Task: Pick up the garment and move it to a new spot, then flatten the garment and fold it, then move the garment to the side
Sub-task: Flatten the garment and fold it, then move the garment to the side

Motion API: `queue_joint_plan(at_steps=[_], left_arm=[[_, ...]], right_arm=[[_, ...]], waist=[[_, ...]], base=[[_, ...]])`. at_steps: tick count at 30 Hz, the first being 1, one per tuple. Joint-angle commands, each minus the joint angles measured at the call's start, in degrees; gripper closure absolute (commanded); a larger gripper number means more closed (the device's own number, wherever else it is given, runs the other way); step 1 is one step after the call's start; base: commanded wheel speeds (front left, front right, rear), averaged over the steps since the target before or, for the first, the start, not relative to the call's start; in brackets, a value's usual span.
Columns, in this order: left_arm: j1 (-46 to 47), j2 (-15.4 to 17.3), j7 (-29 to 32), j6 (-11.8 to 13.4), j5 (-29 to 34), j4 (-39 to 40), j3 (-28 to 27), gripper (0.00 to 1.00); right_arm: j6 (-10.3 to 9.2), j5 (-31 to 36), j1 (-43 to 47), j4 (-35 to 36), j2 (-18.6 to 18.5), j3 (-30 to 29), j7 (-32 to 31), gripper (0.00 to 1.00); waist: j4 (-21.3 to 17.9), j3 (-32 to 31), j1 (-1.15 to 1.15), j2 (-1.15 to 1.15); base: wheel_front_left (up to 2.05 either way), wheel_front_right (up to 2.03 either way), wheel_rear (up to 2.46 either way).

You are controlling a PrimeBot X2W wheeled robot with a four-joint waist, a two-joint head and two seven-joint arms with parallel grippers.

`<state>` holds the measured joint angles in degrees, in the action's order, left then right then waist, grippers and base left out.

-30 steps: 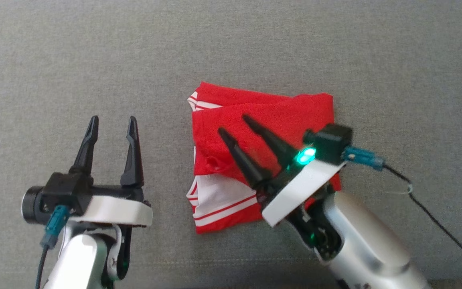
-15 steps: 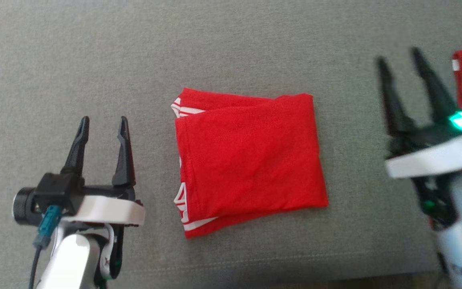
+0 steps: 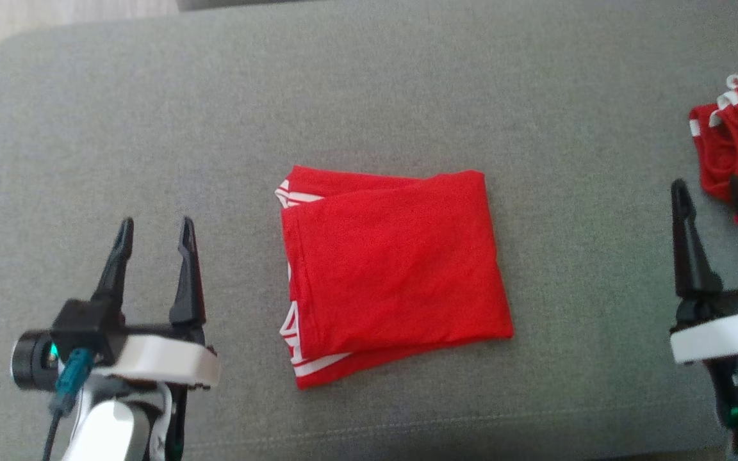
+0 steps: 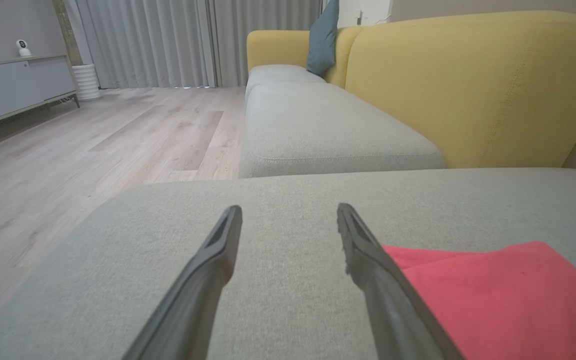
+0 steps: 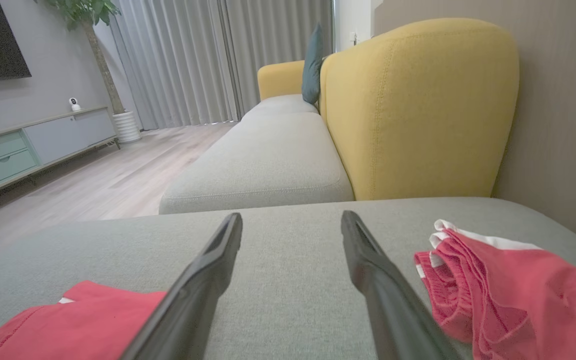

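On the grey sofa seat [image 3: 151, 96] in front of me, the garment [image 3: 394, 269] lies folded into a rough red square, about midway between my two arms and touched by neither. Thin white stripes [image 3: 292, 197] peek out along its left edge and lower left corner. The top fold hides the layers underneath, so I cannot tell how many there are. My left gripper [image 3: 155, 221] hovers to the left of it, fingers spread wide with nothing between them. Seen from that wrist, my right finger covers the garment's near edge, and the cloth runs out of the picture at the right and bottom. My right gripper [image 3: 706, 181] stands well off to the right, likewise spread wide and empty, with its forearm cut off at the lower right corner of the head view. Just beyond its right finger sits a second red garment [image 3: 728, 153], bunched, with white trim. It is partly behind that finger and partly cut off by the picture's edge. From the right wrist I see crumpled folds, but I cannot make out what kind of clothing it is.
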<state>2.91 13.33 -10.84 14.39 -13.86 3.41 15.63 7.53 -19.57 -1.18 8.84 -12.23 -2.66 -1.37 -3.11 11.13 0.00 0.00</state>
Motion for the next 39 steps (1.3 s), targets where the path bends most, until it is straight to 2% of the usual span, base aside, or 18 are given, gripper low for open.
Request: queue_joint_plan(at_steps=[1,14,39], left_arm=[[0.84,1.38,0.17,0.31,-0.46,1.71,-2.36,0.0],[-5.89,2.41,2.11,1.31,-0.77,1.92,-1.36,0.0],[-6.87,3.08,2.84,2.07,-0.43,3.64,0.25,0.0]], right_arm=[[-0.04,0.32,0.42,2.26,-0.36,0.7,-0.51,0.0],[-0.04,1.97,6.87,4.59,1.67,0.71,-3.84,0.0],[-0.04,3.05,8.7,6.6,3.09,-0.14,-5.12,0.0]], waist=[[0.39,-1.46,0.0,0.0],[0.2,-7.86,0.0,0.0],[0.3,-9.55,0.0,0.0]], base=[[0.0,0.0,0.0],[0.0,0.0,0.0],[0.0,0.0,0.0]])
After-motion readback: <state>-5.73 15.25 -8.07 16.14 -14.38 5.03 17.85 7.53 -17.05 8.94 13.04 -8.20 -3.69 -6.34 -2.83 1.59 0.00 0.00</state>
